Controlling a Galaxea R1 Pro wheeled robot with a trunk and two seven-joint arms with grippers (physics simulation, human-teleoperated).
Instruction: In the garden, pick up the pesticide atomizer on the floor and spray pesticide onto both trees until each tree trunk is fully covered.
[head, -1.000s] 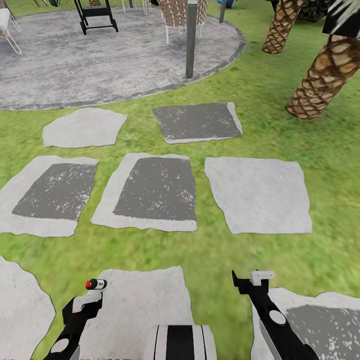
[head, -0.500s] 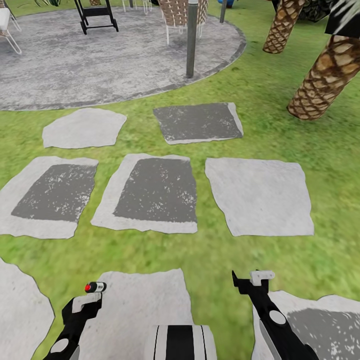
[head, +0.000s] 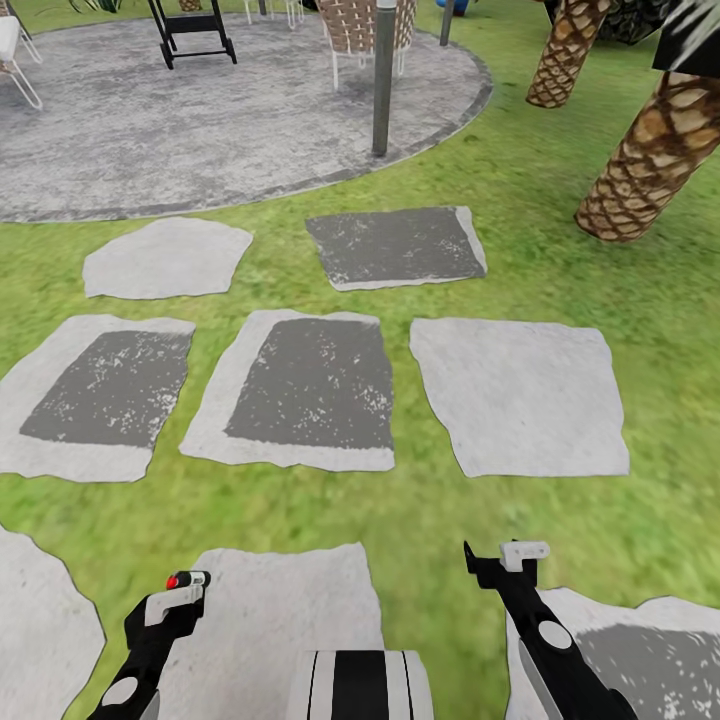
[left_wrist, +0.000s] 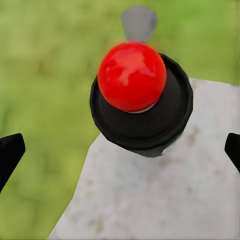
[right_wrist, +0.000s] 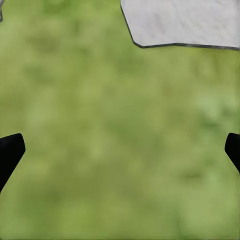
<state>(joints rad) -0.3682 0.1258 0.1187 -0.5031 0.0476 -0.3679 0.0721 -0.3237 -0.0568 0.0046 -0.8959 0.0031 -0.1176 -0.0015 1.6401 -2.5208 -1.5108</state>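
Left gripper (left_wrist: 120, 150): I see both its dark fingertips spread wide at the frame edges, nothing between them, so it is open.
Atomizer (left_wrist: 141, 97): one, seen top-down from my left wrist camera, a red knob on a black collar with a grey nozzle; it lies ahead of the spread fingers, untouched. In my head view the atomizer (head: 187, 579) is just beyond the left gripper (head: 172, 602), at the corner of a paving stone (head: 280, 610) where it meets the grass.
Right gripper (right_wrist: 120, 150): its two fingertips also stand wide apart, open, over bare grass (right_wrist: 110, 150). In my head view I count it at the lower right (head: 520, 555).
Grippers counted: two, both low in the head view, well apart.
Stepping stones: I count eight, three with dark centres in the middle rows, such as the central one (head: 305, 385).
Round paved patio (head: 200, 110): one, beyond the stones, with a grey post (head: 382, 75) at its edge.
Palm trunks: two, at the upper right, the nearer one (head: 645, 160) leaning.
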